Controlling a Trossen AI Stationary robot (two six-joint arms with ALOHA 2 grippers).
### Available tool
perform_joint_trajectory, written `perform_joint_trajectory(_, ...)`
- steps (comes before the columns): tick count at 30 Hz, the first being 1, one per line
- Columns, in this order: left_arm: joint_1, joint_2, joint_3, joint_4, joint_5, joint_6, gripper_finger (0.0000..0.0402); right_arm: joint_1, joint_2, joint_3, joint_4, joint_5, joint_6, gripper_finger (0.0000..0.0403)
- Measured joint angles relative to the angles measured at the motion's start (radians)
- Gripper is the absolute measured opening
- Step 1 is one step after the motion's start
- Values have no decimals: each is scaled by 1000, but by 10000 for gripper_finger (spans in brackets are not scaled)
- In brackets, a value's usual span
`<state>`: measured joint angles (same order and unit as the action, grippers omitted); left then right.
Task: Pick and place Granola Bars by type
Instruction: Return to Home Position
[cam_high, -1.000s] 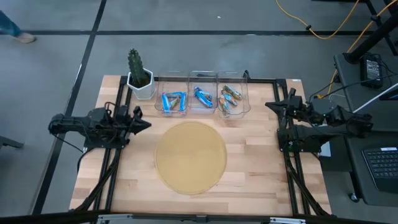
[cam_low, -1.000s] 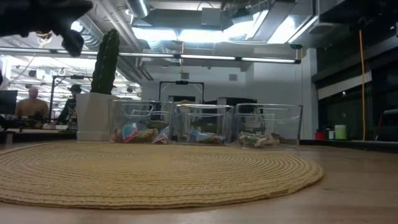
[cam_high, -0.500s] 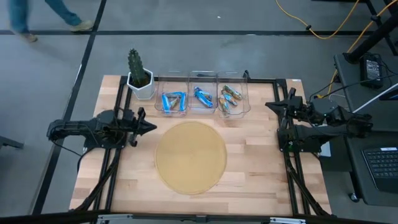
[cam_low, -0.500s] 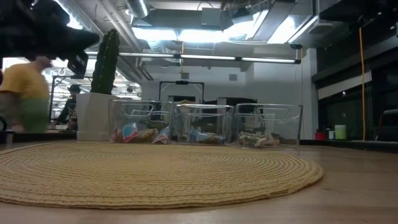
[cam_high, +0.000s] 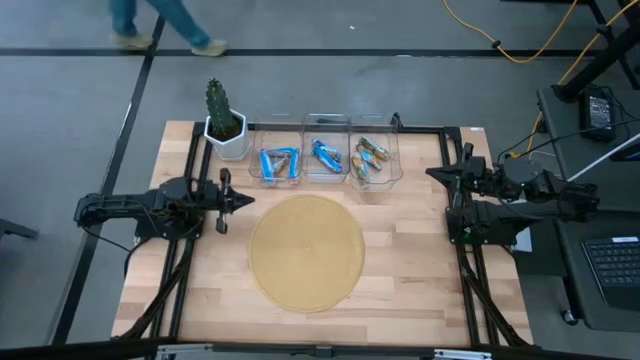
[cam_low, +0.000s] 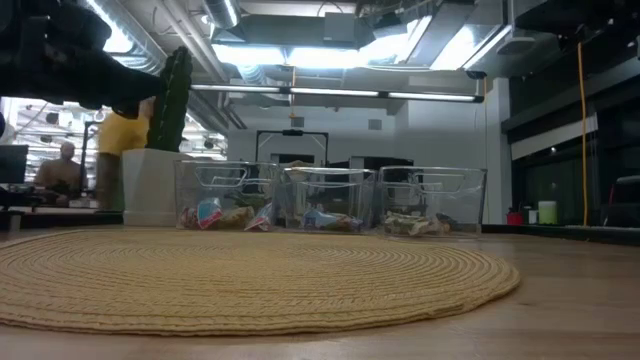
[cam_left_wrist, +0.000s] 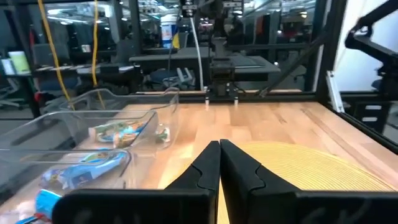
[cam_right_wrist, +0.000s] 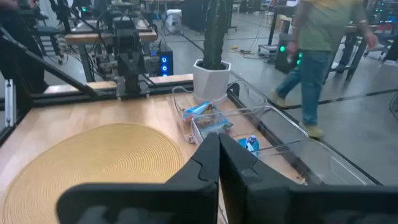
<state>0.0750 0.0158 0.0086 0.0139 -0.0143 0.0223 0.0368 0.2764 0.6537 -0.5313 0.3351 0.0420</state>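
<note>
High camera looks straight down; low camera sits at table height, six o'clock of the mat (cam_high: 306, 252), facing twelve — both share the bins (cam_low: 330, 190).

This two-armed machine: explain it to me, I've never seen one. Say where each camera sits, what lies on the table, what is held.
This is a robot with two dark arms, each ending in a two-finger gripper. The high view looks straight down; the low view sits at table height; each wrist view looks forward from that arm's wrist. On the wooden table lie a round woven mat, a potted cactus and three clear bins in a row, with wrapped snack bars inside. The left gripper hangs near the mat's left edge, the right gripper at the table's right side; both are shut and hold nothing.
</note>
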Motion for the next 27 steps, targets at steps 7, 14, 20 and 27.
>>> perform_joint_trajectory(7, 0, -1, 0, 2, -9, 0, 3, 0, -101, -48, 6, -35, -19, 8)
perform_joint_trajectory(14, 0, -1, 0, 3, -11, 0, 5, 0, -269, -196, 121, -70, -21, 6)
perform_joint_trajectory(20, 0, 2, 0, 19, -19, 0, 3, 0, -264, -457, 573, -182, -47, 4)
perform_joint_trajectory(27, 0, 4, 0, 12, -20, 0, 5, 0, -273, -640, 833, -177, -18, 3)
